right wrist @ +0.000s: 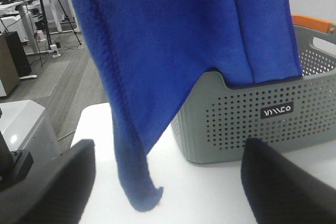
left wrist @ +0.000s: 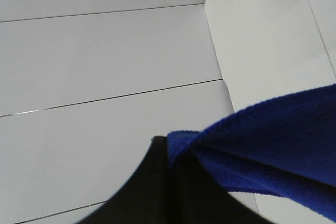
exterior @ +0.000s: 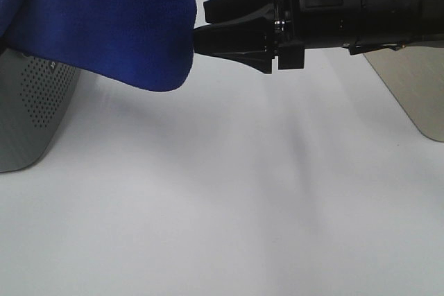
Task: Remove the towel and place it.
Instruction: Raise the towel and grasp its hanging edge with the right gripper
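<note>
**Status**

1. The left basket [exterior: 31,102] is grey and perforated. It stands on the table [exterior: 243,206].
2. The towel [exterior: 104,19] hangs raised over this basket. The right wrist view shows part of it lying across the basket rim. One corner dangles free above the table.
3. The left gripper [left wrist: 167,153] is clamped on a small fold at the towel's edge. The cloth emerges from between the closed fingers. The exterior view does not show this gripper.
4. The right gripper [exterior: 201,24] is level, spread wide and empty. Its lower tip is at the towel's right edge, but contact cannot be confirmed.
5. The right container [exterior: 416,88] is beige. It stands below the right arm, well apart from the towel.

**Hazards**

- **Slip at the left pinch.** The whole towel hangs from one small fold. A fast lift, or drag from the part on the rim, is likely to pull the plush cloth out.
- **Snag on the basket.** The part across the rim may catch. The basket could then tip or slide with the towel.
- **Missed second grip.** The hanging edge is free to swing. If the right jaws close early, they may catch air or only a loose outer layer.
- **Arm contact.** Both arms work close together at the towel. A deep reach by the right arm risks striking the left one, which is hidden behind the cloth.
- **Bunched placement.** With only one corner held, the towel would probably land folded on itself.
</note>
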